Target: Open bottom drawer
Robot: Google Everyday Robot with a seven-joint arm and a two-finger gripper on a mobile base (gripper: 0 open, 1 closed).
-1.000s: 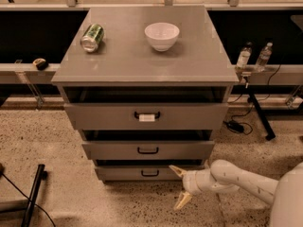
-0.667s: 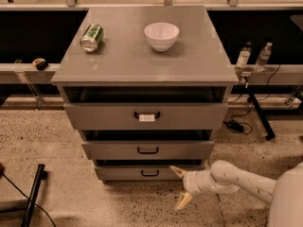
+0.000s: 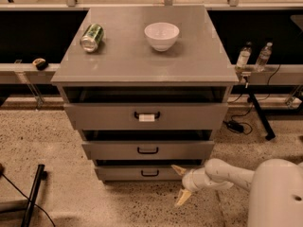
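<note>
Camera view: end effector (image 3: pixel 181 184) beside drawer (image 3: pixel 122 173)

The bottom drawer (image 3: pixel 118 173) is the lowest of the three in the cabinet (image 3: pixel 142 60), just above the floor. Its front is plain grey, the narrowest and shortest of the stack, level and facing the camera. A small black loop handle (image 3: pixel 150 173) sits at its middle. A dark strip shows above its top edge. The pincer (image 3: pixel 182 183) hangs at the cabinet's lower right, its two pale fingers spread wide, the upper tip over the right end of the drawer front.
</note>
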